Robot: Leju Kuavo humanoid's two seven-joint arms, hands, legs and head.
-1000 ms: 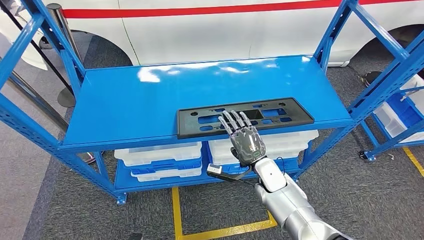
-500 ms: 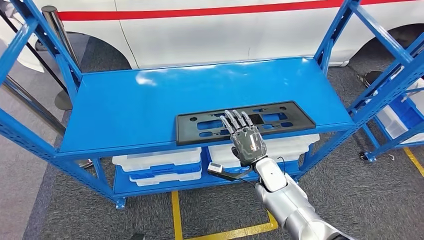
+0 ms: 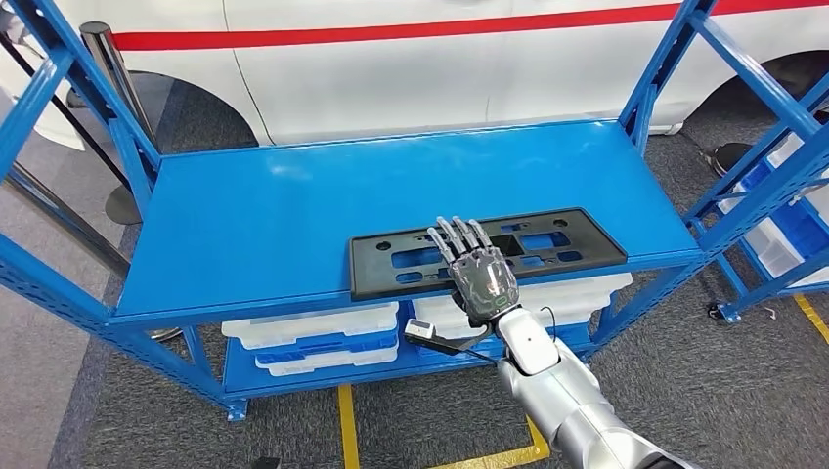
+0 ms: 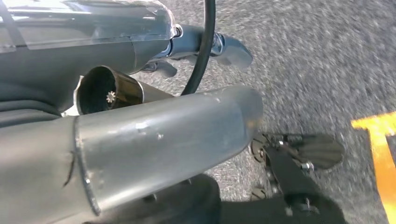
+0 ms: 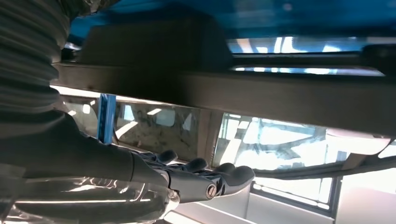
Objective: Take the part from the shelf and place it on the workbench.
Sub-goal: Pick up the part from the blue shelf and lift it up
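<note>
Head view: blue steel shelf (image 3: 293,210), top deck glossy, with a flat black part (image 3: 547,244) lying along its front edge, right of centre. Part is a long rectangular plate with several rectangular cutouts through which the blue deck shows; its front long edge runs at or just past the deck's front lip. Right hand (image 3: 476,270) is raised in front of the shelf, back of the hand toward the camera, fingers (image 3: 456,237) straight and slightly apart, pointing up and away. Fingertips overlap the middle of the part in this view; cannot tell from here whether they touch it. Nothing is held in the hand. Right wrist view: hand (image 5: 196,179) seen above the deck, in an upside-down view, fingers extended side by side above the top face of the part (image 5: 280,95), with a visible gap between fingers and part; palm side carries nothing. Silver right forearm (image 3: 572,405) comes up from the lower right of the head view. Lower shelf level holds white plastic bins (image 3: 313,327) with blue trays between them, stacked in two groups left and right. Behind the shelf: white vehicle body (image 3: 440,68) with a red stripe. Floor is grey carpet (image 3: 684,381) with yellow tape lines (image 3: 344,430). A second blue rack (image 3: 782,195) stands to the right with white bins on it. Left wrist view: blurred grey floor and a yellow tape mark (image 4: 380,154); left hand's state cannot be told.
</note>
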